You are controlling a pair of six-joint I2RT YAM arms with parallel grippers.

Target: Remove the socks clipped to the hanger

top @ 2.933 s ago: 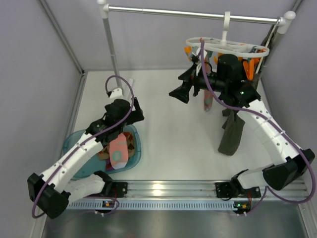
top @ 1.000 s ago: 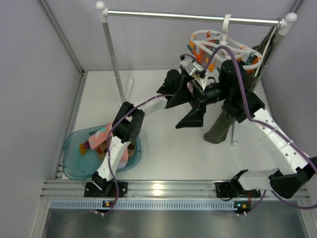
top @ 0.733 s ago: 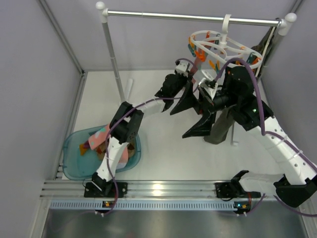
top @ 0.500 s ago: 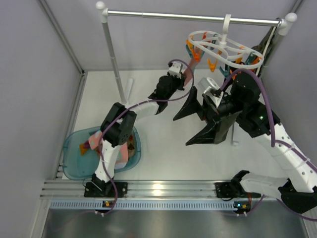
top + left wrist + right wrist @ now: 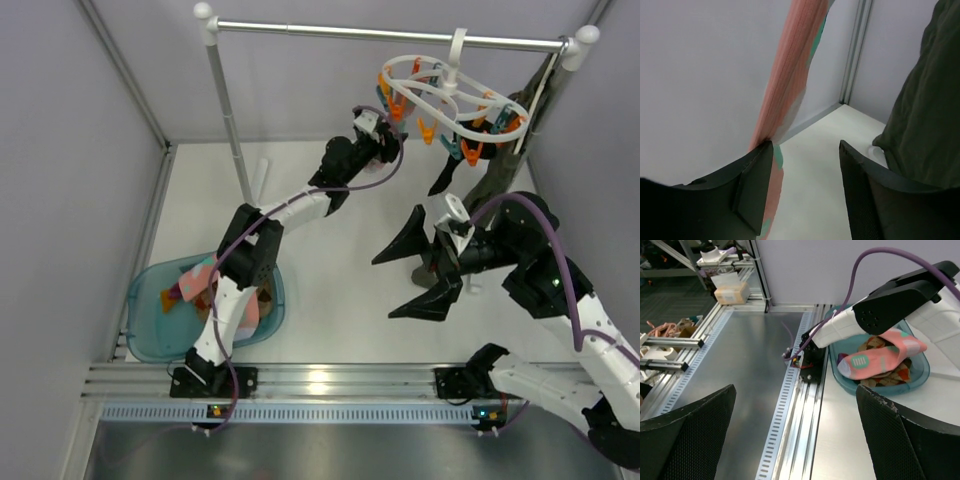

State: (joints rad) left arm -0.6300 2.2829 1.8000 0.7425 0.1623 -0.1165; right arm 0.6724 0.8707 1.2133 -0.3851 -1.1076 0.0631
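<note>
The white oval hanger (image 5: pixel 450 95) with orange and teal clips hangs from the rail. A pink sock with teal patches (image 5: pixel 790 75) hangs down against the inner face of my left gripper's left finger (image 5: pixel 752 185). My left gripper (image 5: pixel 805 192) is open, raised just left of and under the hanger (image 5: pixel 385 143). My right gripper (image 5: pixel 382 290) is wide open and empty, high over the table in front of the hanger, as the right wrist view (image 5: pixel 795 440) also shows. Several socks, a pink one on top (image 5: pixel 880 357), lie in the teal basin (image 5: pixel 145 340).
A long dark olive garment (image 5: pixel 495 185) hangs at the right end of the rail (image 5: pixel 390 33) and fills the right of the left wrist view (image 5: pixel 925 100). The rail's left post (image 5: pixel 228 110) stands behind the left arm. Grey walls enclose the table.
My right arm has swung away from the hanger toward the front, gripper open. My left arm has come out of the basin and reached up to the hanger's left side.
</note>
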